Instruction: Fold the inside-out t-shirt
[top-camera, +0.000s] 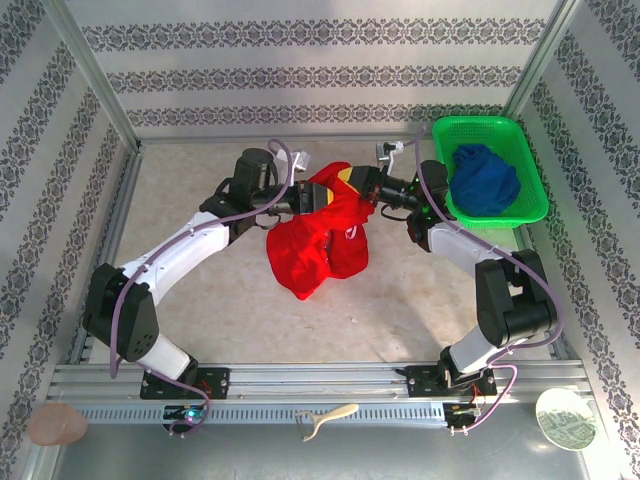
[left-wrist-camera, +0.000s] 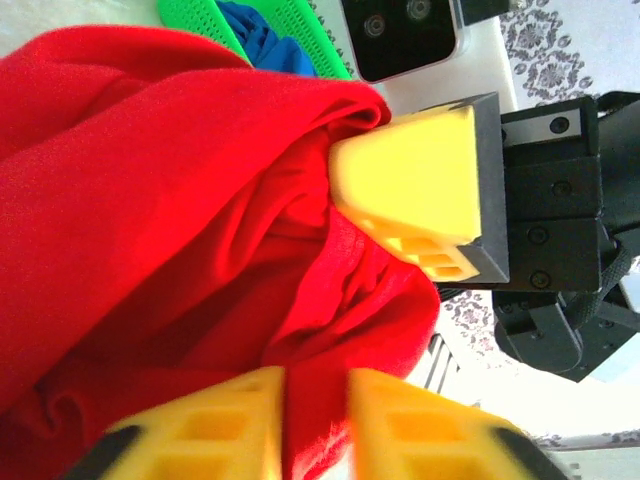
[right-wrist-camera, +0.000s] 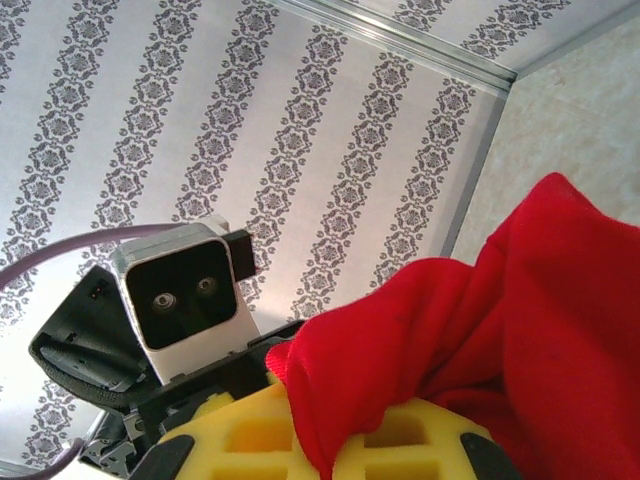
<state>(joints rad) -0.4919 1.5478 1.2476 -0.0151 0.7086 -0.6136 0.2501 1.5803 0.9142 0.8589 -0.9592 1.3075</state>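
Left end effector (top-camera: 302, 200) closing on t-shirt (top-camera: 318, 240), red cloth between its yellow fingers (left-wrist-camera: 235, 425). T-shirt bunched over mid table (top-camera: 200, 300), long axis far-to-near, far end held up. White print flecks unreadable. Right end effector (top-camera: 354, 186) gripping cloth. Basket (top-camera: 530, 160) holds blue garment (top-camera: 485, 180).

Red tee (left-wrist-camera: 150, 220) — bunched, L gripper (left-wrist-camera: 315, 405) closing on it
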